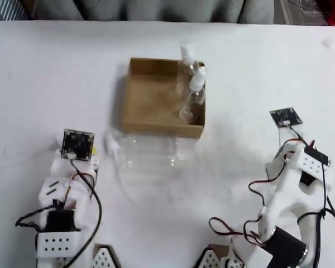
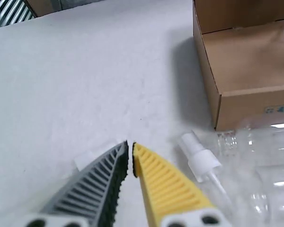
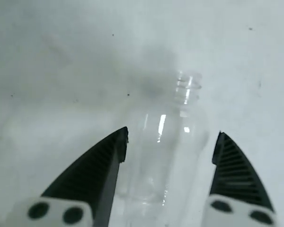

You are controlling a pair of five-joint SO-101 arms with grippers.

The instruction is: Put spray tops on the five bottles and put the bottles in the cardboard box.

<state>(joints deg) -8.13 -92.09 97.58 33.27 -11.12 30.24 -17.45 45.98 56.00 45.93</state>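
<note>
The cardboard box sits at the table's middle, with clear bottles wearing white spray tops standing along its right wall. Several uncapped clear bottles lie on the table just in front of the box. A loose white spray top lies beside them, close to my left gripper, which is shut with nothing in it. My right gripper is open, and an uncapped clear bottle lies on the table between its black fingers, neck pointing away.
The left arm stands at the table's front left, the right arm at the front right, with loose cables around both. The box's near wall is close to the lying bottles.
</note>
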